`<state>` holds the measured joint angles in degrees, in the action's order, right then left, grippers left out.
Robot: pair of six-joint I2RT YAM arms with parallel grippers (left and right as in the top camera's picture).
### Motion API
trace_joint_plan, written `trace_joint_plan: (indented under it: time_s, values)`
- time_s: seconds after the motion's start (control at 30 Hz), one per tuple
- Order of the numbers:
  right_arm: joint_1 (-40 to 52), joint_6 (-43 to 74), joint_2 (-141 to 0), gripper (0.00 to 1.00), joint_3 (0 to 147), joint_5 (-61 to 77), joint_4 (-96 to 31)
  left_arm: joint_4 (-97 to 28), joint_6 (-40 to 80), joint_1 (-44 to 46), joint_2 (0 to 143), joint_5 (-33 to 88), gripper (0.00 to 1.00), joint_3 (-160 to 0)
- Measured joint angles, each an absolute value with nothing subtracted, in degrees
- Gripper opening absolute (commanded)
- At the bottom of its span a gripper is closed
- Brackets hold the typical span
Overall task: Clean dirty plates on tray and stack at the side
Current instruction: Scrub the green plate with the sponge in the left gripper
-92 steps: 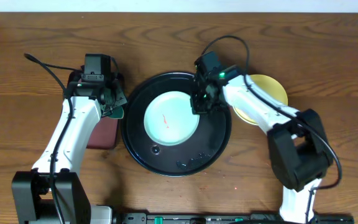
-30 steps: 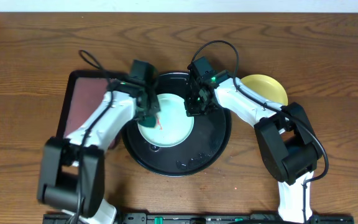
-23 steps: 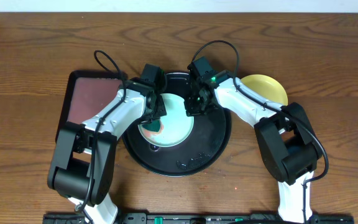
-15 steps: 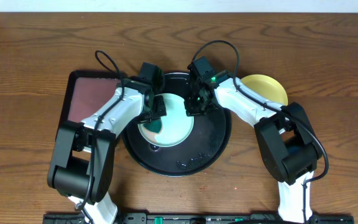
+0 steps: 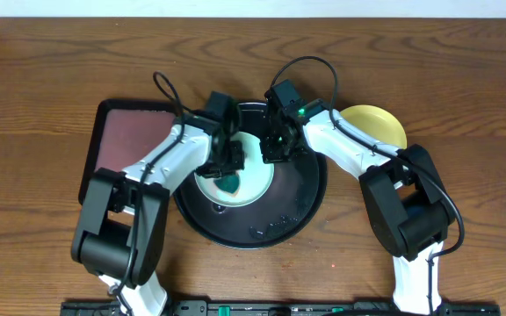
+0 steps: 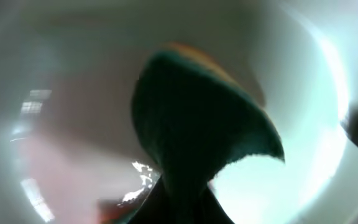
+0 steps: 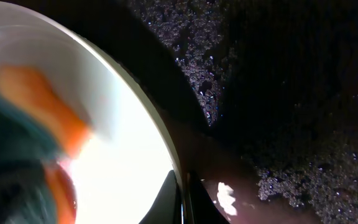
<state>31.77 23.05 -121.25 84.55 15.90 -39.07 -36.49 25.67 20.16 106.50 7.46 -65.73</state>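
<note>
A pale mint-green plate (image 5: 255, 178) lies in the round black tray (image 5: 299, 204). My left gripper (image 5: 226, 167) is shut on a green sponge (image 5: 229, 185) and presses it onto the plate's middle. In the left wrist view the sponge (image 6: 197, 124) fills the centre over the pale plate (image 6: 309, 130), with a reddish tint at lower left. My right gripper (image 5: 276, 151) is shut on the plate's far right rim; in the right wrist view its fingers (image 7: 172, 202) pinch the rim (image 7: 143, 121) above the tray's speckled floor (image 7: 278, 93). A pale yellow plate (image 5: 378, 125) rests on the tabletop, right of the tray.
A rectangular black-rimmed tray with a maroon inside (image 5: 121, 145) lies left of the round tray, partly under my left arm. Brown wood tabletop (image 5: 464, 105) surrounds everything. Both arms cross over the round tray's upper half.
My left gripper has swept the sponge rightward and toward the plate's middle, covering where the red smear showed. The right gripper and the plate have stayed put.
</note>
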Motion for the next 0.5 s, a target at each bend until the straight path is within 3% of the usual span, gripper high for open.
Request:
trace_joint_plan:
  time_s: [0.2, 0.5]
  values:
    - [31.8, 23.0, -121.3, 0.01, 84.6, 16.0, -39.0, -37.2, 33.3, 20.3, 106.4, -3.6, 0.07, -65.7]
    - [32.1, 23.3, -121.3, 0.01, 84.6, 16.3, -38.9, -37.2, 32.3, 19.9, 106.4, -4.0, 0.07, -65.7]
